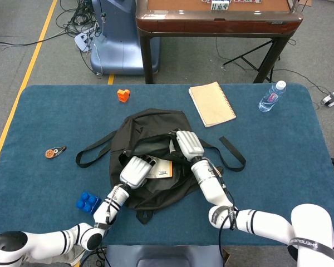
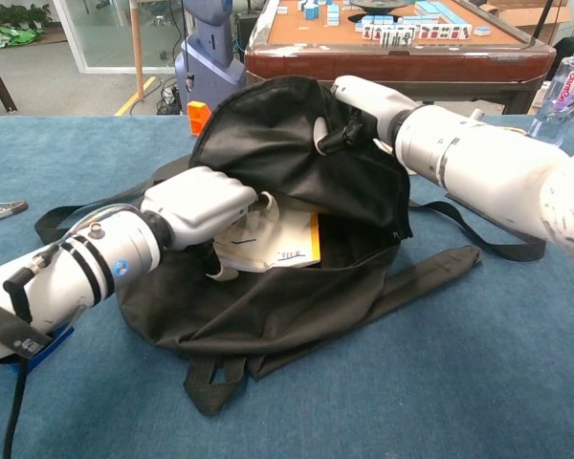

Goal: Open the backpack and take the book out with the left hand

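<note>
The black backpack (image 1: 147, 125) lies open in the middle of the blue table. In the chest view my right hand (image 2: 357, 96) pinches the backpack (image 2: 277, 316) by its upper flap and holds it raised, which keeps the mouth wide. Inside lies the book (image 2: 285, 241), white with an orange stripe along one edge. My left hand (image 2: 203, 204) reaches into the opening and grips the book's left edge, fingers on top and thumb beneath. From the head view the left hand (image 1: 136, 170) covers part of the book (image 1: 163, 169), and the right hand (image 1: 188, 144) sits at the opening's far rim.
A tan spiral notebook (image 1: 211, 103) and a water bottle (image 1: 271, 96) lie at the back right. An orange block (image 1: 122, 95) sits behind the bag, a small orange tool (image 1: 54, 151) to the left, a blue brick (image 1: 87, 201) near my left forearm. Straps (image 1: 232, 152) trail right.
</note>
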### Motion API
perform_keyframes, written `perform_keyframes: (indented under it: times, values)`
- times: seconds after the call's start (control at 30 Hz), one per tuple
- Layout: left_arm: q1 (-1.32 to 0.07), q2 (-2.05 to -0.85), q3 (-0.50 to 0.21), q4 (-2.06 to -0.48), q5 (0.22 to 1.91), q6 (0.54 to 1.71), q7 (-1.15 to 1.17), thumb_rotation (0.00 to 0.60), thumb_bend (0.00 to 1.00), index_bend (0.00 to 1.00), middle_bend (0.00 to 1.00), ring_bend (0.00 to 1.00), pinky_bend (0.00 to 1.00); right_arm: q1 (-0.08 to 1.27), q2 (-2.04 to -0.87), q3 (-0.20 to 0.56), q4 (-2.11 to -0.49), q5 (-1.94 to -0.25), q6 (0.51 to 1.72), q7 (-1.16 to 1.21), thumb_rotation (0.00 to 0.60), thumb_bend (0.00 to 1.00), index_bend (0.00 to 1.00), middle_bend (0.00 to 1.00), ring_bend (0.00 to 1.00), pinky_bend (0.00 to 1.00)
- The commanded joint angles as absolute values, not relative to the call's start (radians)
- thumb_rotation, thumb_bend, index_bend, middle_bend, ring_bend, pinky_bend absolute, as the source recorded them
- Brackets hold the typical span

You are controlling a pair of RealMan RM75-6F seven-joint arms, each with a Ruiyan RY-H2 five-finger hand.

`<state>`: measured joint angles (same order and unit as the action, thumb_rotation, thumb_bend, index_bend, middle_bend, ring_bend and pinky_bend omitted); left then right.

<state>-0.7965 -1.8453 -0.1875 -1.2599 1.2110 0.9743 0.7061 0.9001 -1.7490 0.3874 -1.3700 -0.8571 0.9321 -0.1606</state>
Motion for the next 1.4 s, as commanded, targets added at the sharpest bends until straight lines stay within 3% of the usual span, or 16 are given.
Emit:
perform_keyframes:
  times: [0.03,0.5,0.77,1.03,1.2,1.4]
  values:
    - [-0.797,-1.841,-0.185,-1.261,1.185,0.969,0.722,0.6,0.22,0.27,0.34,0.35,0.42,0.899,-1.748,0.386,-1.371,-0.858,0.932,-0.159,0.6,0.74,0.61,0.41,0.25,0.27]
    - [-0.823,-1.854,-0.176,-1.265,1.165,0.993,0.787,0.6,0.22,0.27,0.32,0.34,0.39,0.895,-1.755,0.377,-1.371,-0.862,0.927,-0.151,0.6,0.74,0.61,0.41,0.25,0.27]
    - [-0.832,-1.887,-0.185,-1.196,1.144,1.001,0.79,0.6,0.22,0.33,0.32,0.34,0.39,0.891,-1.753,0.375,-1.372,-0.863,0.926,-0.145,0.6,0.74,0.61,0.41,0.25,0.27]
    - [-0.835,-1.916,-0.195,-1.142,1.159,1.028,0.737,0.6,0.24,0.42,0.42,0.43,0.48,0.889,-1.758,0.375,-1.358,-0.864,0.92,-0.136,0.6,0.74,0.61,0.41,0.25,0.27]
    - [-0.829,-1.931,-0.198,-1.103,1.194,1.054,0.656,0.6,0.35,0.48,0.49,0.5,0.54,0.889,-1.758,0.377,-1.346,-0.864,0.916,-0.13,0.6,0.74,0.61,0.41,0.25,0.27]
    - [-0.827,-1.94,-0.2,-1.058,1.247,1.094,0.582,0.6,0.39,0.52,0.54,0.54,0.58,0.893,-1.759,0.392,-1.332,-0.858,0.91,-0.117,0.6,0.74,0.61,0.41,0.25,0.27]
